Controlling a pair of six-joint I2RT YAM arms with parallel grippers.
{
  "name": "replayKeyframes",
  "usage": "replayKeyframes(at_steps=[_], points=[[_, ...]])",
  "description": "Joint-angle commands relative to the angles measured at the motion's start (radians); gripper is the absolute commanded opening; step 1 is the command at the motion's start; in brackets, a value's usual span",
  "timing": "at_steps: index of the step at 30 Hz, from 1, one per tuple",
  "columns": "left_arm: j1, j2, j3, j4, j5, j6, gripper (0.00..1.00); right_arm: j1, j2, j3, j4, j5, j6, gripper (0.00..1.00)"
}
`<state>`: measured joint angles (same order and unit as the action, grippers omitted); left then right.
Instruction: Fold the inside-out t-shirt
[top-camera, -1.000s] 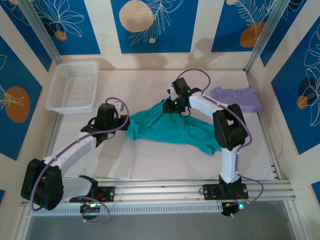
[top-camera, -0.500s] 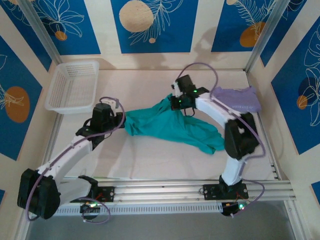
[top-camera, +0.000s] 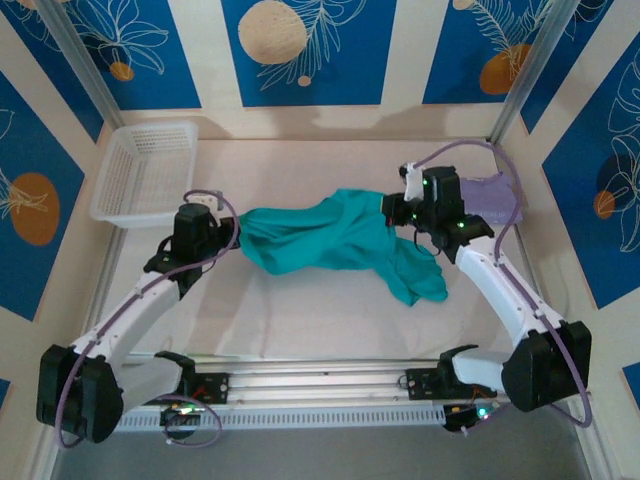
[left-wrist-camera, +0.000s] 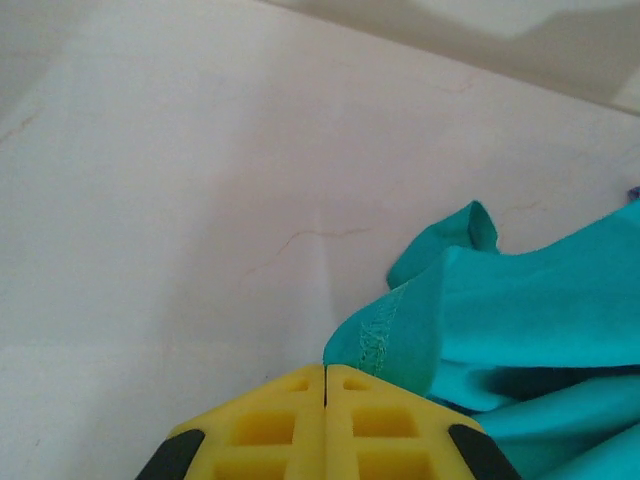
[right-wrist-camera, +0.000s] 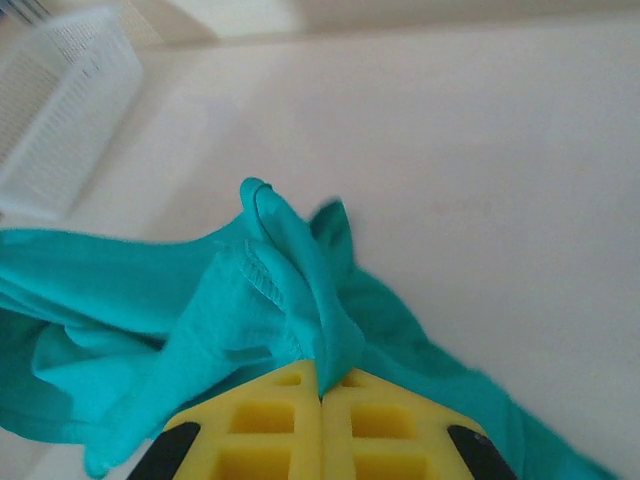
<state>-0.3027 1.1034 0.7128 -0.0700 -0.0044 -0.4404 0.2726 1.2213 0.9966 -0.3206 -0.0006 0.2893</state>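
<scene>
This looks like the spreading step: the shirt (top-camera: 320, 235) stretches bunched across the middle of the counter (top-camera: 300, 320), left fingers (left-wrist-camera: 270, 430) pinching its 9 o'clock end and right fingers (right-wrist-camera: 260, 420) pinching its upper edge at about 2 o'clock; the next move probably calls for pulling it taut and laying it flat.

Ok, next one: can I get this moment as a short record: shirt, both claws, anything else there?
t-shirt: teal, bunched, strung between both claws
left claw: shut on the t-shirt's hemmed edge
right claw: shut on a fold of it
fold status: not yet folded
other items: white basket far left; lavender shirt far right
</scene>
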Motion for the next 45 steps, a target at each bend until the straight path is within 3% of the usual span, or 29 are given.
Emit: replayKeyframes(at_steps=[1,6,11,18,25,29,36,41,45], points=[[0.015,0.004,-0.034,0.009,0.011,-0.016,0.00,-0.014,-0.016,-0.052,0.021,-0.033,0.055,0.00],[0.016,-0.002,-0.080,0.040,0.013,-0.044,0.00,-0.013,-0.035,-0.099,0.050,-0.061,0.070,0.00],[0.015,-0.064,-0.013,0.028,0.006,-0.053,0.00,-0.013,-0.072,0.022,0.017,-0.073,0.032,0.00],[0.019,-0.282,0.163,0.012,-0.042,-0.026,0.00,-0.011,-0.194,0.292,-0.097,-0.081,0.016,0.00],[0.019,-0.386,0.482,-0.098,-0.057,0.043,0.00,-0.005,-0.322,0.497,-0.144,-0.137,0.080,0.00],[0.019,-0.333,0.625,-0.187,-0.059,0.069,0.00,-0.003,-0.353,0.531,-0.139,-0.144,0.104,0.00],[0.019,-0.205,0.593,-0.167,-0.142,0.122,0.00,-0.004,-0.323,0.407,-0.073,-0.102,0.126,0.00],[0.025,-0.031,0.636,-0.109,-0.197,0.195,0.00,-0.019,-0.190,0.380,0.023,-0.086,0.110,0.00],[0.069,0.151,0.780,-0.093,-0.174,0.209,0.00,-0.059,-0.025,0.466,0.112,-0.081,0.098,0.00]])
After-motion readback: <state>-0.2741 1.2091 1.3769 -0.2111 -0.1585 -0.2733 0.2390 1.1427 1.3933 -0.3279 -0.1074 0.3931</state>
